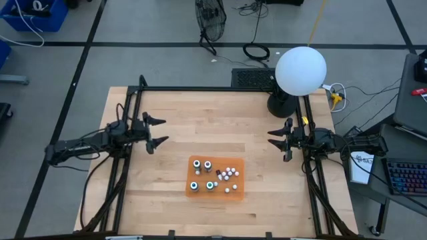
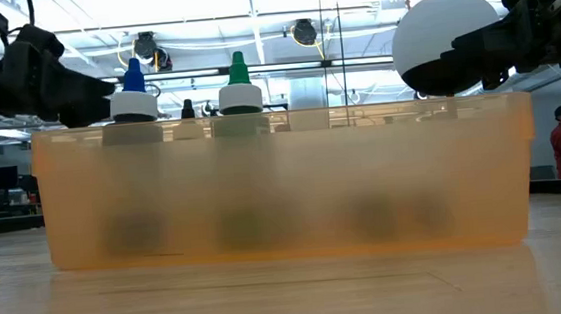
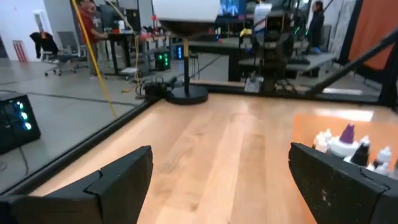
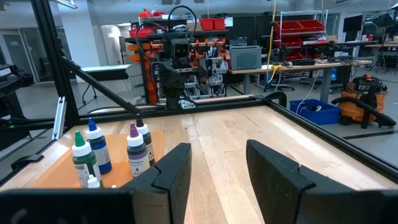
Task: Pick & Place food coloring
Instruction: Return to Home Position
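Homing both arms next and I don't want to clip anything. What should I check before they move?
1. Left gripper open and empty: ok.
2. Right gripper open and empty: ok.
3. Both grippers apart from the orange bin, one out to each side of it: ok.
4. Four food coloring bottles upright inside the bin: ok.
5. Right arm's clearance to the white globe lamp: the lamp is close by and not touching, but the height gap cannot be judged: cannot tell.
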Tool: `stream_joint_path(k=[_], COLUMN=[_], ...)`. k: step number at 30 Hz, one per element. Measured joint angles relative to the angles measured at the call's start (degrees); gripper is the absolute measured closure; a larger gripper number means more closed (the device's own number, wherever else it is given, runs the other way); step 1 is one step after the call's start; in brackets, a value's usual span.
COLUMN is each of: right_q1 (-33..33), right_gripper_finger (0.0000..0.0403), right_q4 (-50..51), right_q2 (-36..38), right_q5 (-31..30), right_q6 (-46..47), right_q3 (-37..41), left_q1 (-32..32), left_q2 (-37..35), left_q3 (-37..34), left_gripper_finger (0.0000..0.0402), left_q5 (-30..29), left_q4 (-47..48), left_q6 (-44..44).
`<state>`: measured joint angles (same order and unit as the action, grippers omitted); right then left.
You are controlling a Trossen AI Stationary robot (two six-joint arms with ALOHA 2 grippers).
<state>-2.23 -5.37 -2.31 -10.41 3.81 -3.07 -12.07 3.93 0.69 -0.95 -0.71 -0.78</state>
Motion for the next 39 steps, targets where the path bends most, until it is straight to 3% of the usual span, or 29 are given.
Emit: stream_joint_path(k=[11,17,26,35,39], right_q1=[0.0,0.0,0.0,0.0,0.0], right_gripper_finger=[0.0261,0.0261,0.0261,0.0261,0.0261], right_q4=[0.0,0.0,0.0,0.0,0.0], right_q2=[0.0,0.0,0.0,0.0,0.0], right_q5=[0.0,0.0,0.0,0.0,0.0], right_q6=[0.0,0.0,0.0,0.0,0.0], right_q3=[0.0,0.0,0.0,0.0,0.0], left_q1=[0.0,0.0,0.0,0.0,0.0], left_q2=[9.3,9.1,8.9,2.6,0.0], left_q3=[0.0,-0.1,-0.1,0.0,0.0], left_gripper_finger=[0.0026,0.0030,0.0021,0.0021,0.0025], left_q5=[-1.7,-2.8,-9.6,-7.9,-2.2], left_q4=[-1.2,-9.1,-6.3,-1.6,-1.0], left_q6=[0.6,4.4,0.6,0.9,2.2])
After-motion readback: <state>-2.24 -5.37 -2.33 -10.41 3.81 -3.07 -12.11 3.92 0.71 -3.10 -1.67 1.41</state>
